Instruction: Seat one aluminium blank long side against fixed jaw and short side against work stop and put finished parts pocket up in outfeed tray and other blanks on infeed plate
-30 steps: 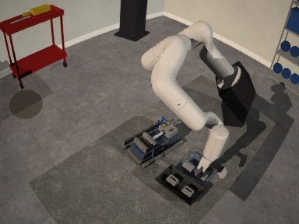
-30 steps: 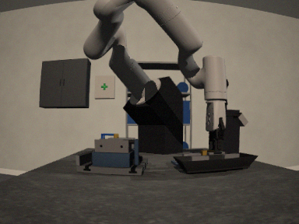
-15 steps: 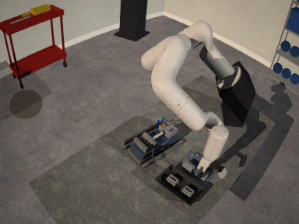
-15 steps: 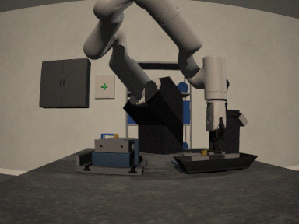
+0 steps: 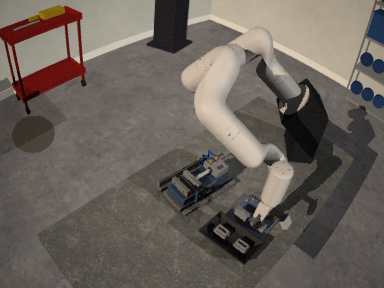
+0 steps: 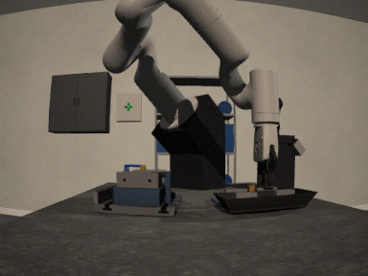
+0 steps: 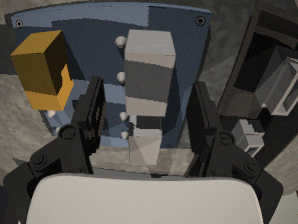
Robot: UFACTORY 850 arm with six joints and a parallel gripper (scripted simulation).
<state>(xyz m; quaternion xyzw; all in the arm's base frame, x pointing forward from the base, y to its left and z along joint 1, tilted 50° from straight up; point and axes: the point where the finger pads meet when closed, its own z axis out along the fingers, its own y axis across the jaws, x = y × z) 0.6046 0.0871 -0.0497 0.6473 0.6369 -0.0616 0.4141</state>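
My gripper (image 7: 147, 93) is open and points down over the blue infeed plate (image 7: 107, 30). Its two fingers stand on either side of a long aluminium blank (image 7: 148, 86), which lies flat on the plate; I cannot tell whether they touch it. A brass blank (image 7: 43, 70) sits on the plate to the left of the fingers. In the top view the gripper (image 5: 260, 220) is low over the plate (image 5: 252, 215), to the right of the vise (image 5: 197, 182). The vise's opening is too small to read there.
The black outfeed tray (image 5: 235, 237) lies in front of the plate and holds two finished parts (image 5: 221, 230) (image 5: 242, 244). It also shows at the right of the wrist view (image 7: 266, 76). A small light block is at the top of a dark post behind the plate.
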